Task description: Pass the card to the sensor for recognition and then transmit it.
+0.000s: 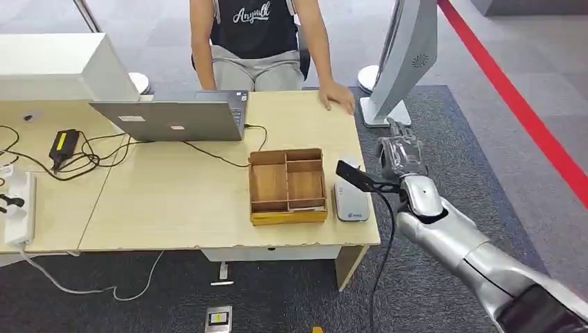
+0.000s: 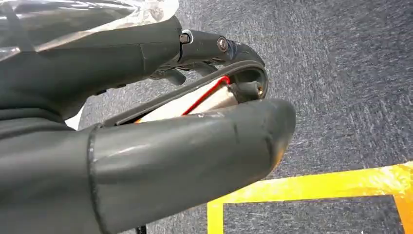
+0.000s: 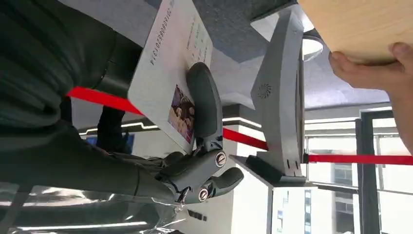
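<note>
Your right hand (image 1: 401, 156) is holding the card (image 3: 168, 73), which sits pinched flat against the dark fingers (image 3: 204, 100) in the right wrist view; that puts you in the carrying step, with the card off the table's right edge and not yet over the sensor (image 1: 350, 201); the sensor is the small grey pad with rounded corners lying on the table (image 1: 173, 201), just right of the wooden tray (image 1: 287, 186); I judge the next move calls for swinging the hand left and lowering the card flat over that pad, then offering it onward toward the person (image 1: 260, 35) seated at the far side, whose hand (image 1: 338, 96) rests on the far right corner; the card is thin, stiff and glossy white, printed with a small photo and a line of digits, so it could slip if the pinch loosens; the tray is light wood with open compartments; the table top is pale wood laminate; your left hand (image 2: 146, 146) hangs over grey carpet and yellow floor tape (image 2: 311, 187), its fingers curled, though whether anything lies in them I cannot tell.
</note>
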Controlling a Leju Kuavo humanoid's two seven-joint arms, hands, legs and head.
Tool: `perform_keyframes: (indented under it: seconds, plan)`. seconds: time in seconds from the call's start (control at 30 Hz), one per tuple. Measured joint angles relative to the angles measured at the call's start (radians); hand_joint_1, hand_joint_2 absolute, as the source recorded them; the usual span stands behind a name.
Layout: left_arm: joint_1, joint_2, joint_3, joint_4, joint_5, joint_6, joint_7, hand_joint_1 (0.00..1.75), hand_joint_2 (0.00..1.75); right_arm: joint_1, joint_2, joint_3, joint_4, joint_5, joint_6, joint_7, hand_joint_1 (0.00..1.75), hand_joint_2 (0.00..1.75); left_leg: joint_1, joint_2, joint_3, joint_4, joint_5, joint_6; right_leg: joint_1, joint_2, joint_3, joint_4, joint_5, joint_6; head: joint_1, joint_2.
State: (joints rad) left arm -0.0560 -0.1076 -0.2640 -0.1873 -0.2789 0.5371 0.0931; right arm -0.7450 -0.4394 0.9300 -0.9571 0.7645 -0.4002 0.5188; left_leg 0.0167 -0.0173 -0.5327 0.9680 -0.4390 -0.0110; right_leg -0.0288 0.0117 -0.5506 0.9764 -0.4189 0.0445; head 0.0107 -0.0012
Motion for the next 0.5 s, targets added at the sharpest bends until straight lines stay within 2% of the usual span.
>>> perform_keyframes:
  seconds: [0.2,0.5]
  plan:
    - [0.000,0.000,-0.010,0.000,0.000,0.000,-0.004,0.00,0.00,0.026,0.000,-0.002,-0.003,-0.006,0.002,-0.014,1.75,1.75,0.000,0.000,0.000,0.000,0.000,0.000,0.000,0.000,0.000,0.000,0.000,0.000,0.000,0.000]
    - [-0.001,0.000,-0.023,0.000,0.006,0.000,0.002,0.00,0.00,0.055,0.032,0.001,0.014,-0.026,-0.004,-0.050,1.75,1.75,0.000,0.000,0.000,0.000,0.000,0.000,0.000,0.000,0.000,0.000,0.000,0.000,0.000,0.000]
